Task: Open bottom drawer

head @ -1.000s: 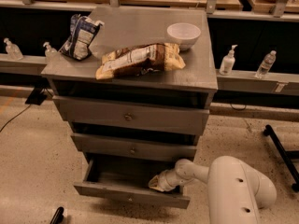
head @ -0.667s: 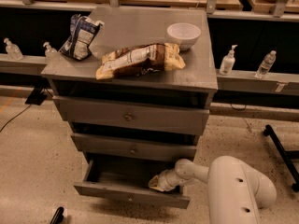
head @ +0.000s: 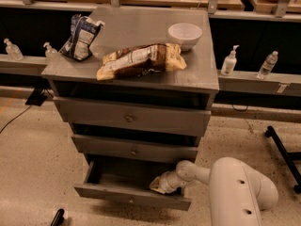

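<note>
1. Chest (head: 200,74): grey-painted, three drawers, centre of the frame, standing on a speckled floor (head: 37,173).
2. Bottom drawer (head: 108,192): lowest of the three, lower centre of the frame. Pulled part-way out, so its dark inside shows behind the low front; a small round knob (head: 130,201) sits at the middle of the front.
3. Middle drawer (head: 134,149) and top drawer (head: 129,118): both sit further in than the bottom one.
4. Gripper (head: 160,185): inside the open bottom drawer, at its right end, just behind the front panel. Whether it is clenched or released cannot be told.
5. Arm (head: 235,187): white, thick, entering from the lower right of the frame and reaching left into the drawer.
6. Chest top: white bowl (head: 185,34) at the upper right; brown snack bag (head: 141,60) lying flat in the middle; blue-and-white bag (head: 81,36) at the upper left.
7. Ledge behind the chest: pump bottle (head: 229,61) and clear bottle (head: 268,64) on the right.
</note>
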{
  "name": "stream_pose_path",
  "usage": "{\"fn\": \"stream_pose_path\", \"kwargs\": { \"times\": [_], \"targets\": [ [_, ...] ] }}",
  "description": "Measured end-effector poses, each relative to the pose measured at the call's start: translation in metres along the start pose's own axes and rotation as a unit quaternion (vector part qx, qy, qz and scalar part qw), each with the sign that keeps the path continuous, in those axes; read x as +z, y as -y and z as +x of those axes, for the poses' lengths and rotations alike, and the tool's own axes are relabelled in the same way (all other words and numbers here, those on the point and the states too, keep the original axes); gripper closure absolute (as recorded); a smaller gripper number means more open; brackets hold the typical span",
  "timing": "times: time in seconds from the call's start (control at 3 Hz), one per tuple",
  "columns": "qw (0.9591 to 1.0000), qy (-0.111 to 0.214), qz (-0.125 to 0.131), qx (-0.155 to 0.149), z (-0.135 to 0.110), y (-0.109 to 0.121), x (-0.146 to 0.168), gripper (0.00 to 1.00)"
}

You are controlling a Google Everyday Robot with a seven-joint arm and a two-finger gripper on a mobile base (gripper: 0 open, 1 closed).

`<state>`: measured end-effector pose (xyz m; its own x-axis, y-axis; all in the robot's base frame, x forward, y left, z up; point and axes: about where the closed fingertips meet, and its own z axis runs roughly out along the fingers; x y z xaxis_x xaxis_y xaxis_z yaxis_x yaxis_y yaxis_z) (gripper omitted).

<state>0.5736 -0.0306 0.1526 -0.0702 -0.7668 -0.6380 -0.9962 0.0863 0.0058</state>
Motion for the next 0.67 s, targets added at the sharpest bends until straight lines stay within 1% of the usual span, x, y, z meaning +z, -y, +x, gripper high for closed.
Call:
{"fn": "stream_pose_path", "kwargs": {
  "times": [0.33, 0.67],
  "targets": [
    [1.0000, 0.000, 0.000, 0.000, 0.0000, 0.0005, 0.0001, 0.07],
    [1.0000, 0.000, 0.000, 0.000, -0.0004, 0.0050, 0.0005, 0.17]
  ]
}}
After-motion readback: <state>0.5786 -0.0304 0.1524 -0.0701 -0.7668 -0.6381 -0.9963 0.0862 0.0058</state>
